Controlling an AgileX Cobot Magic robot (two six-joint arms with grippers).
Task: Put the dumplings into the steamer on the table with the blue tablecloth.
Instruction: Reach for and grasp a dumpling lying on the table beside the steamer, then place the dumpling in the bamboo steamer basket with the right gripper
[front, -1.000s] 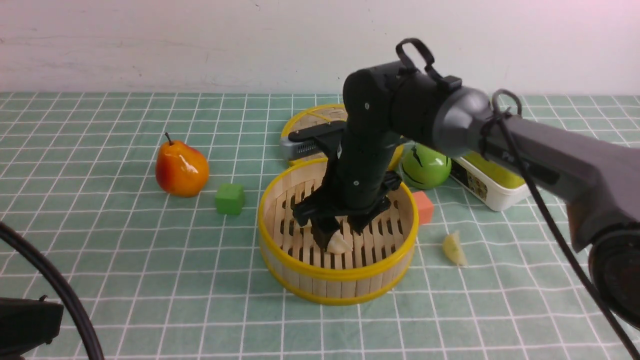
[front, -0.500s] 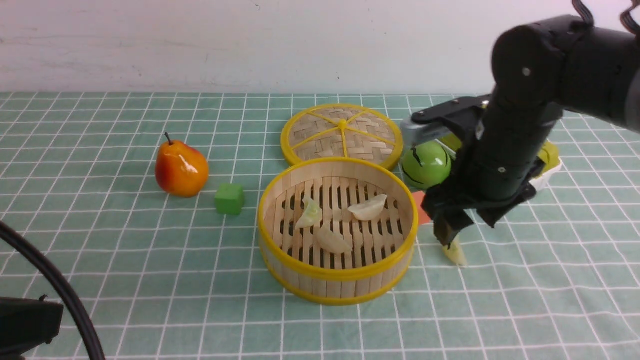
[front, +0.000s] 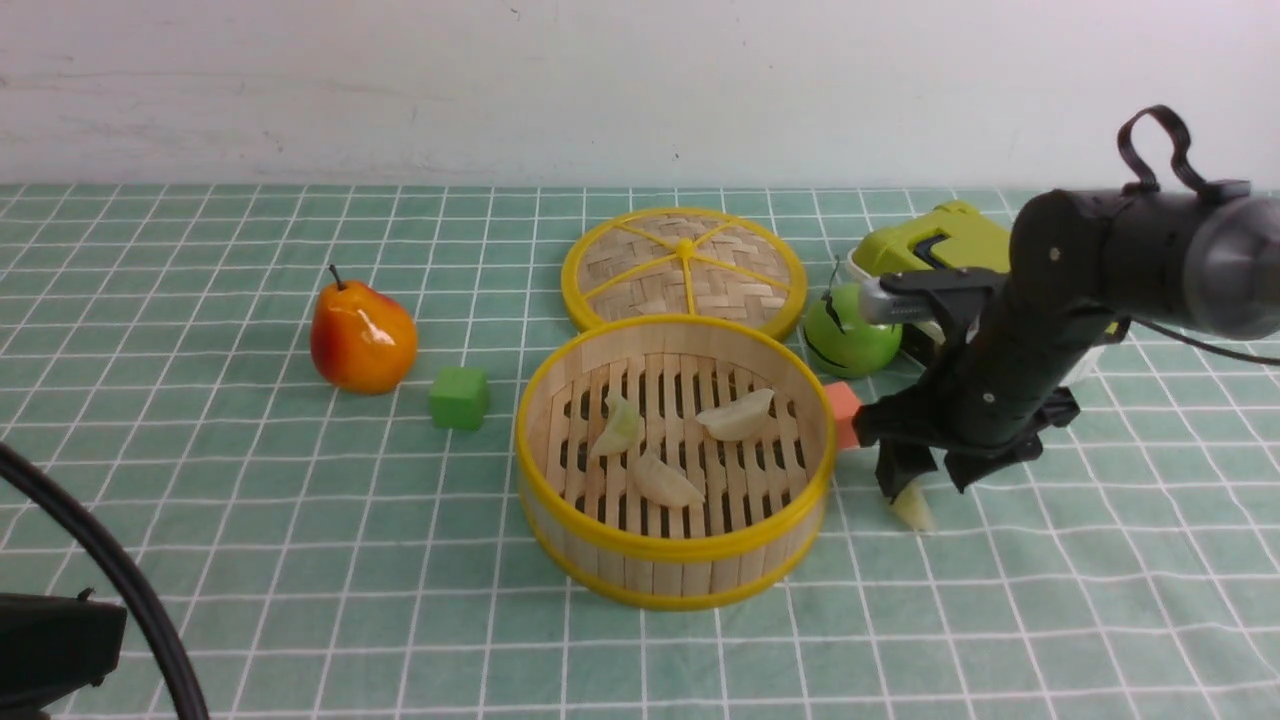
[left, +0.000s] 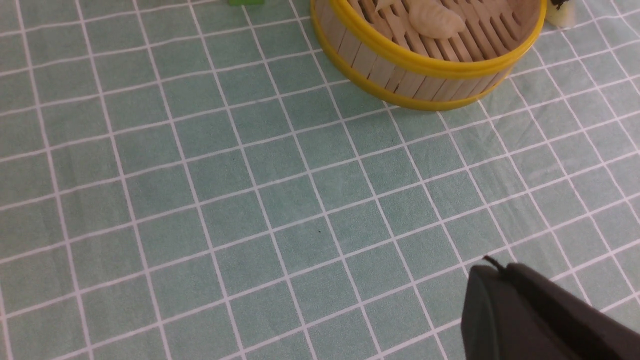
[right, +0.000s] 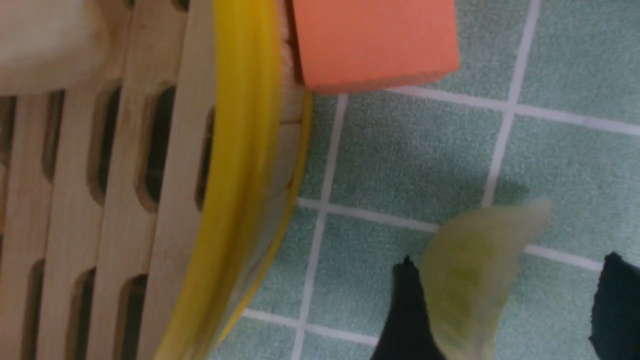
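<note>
The round bamboo steamer (front: 560, 520) stands mid-table on the blue tablecloth (front: 300, 520) and holds three dumplings (front: 738, 415) (front: 618, 428) (front: 665, 482). A fourth, yellow-green dumpling (front: 912, 510) lies on the cloth just right of it. My right gripper (front: 928, 482) is low over that dumpling and open, with a finger on either side. In the right wrist view the dumpling (right: 470, 280) leans against one finger (right: 405, 310), while the other finger (right: 615, 300) stands well clear of it. My left gripper (left: 482, 272) is shut and empty above bare cloth, nearer than the steamer (left: 415, 60).
A woven lid (front: 684, 268) lies behind the steamer. An orange cube (front: 847, 412) touches the steamer's right wall, close to my right gripper. Behind it are a green apple (front: 850, 335) and a white box (front: 1085, 365). A pear (front: 362, 340) and a green cube (front: 460, 397) sit left.
My right gripper left the steamer, where a third dumpling now lies, swung right and came down around the dumpling on the cloth. The left arm has not moved.
</note>
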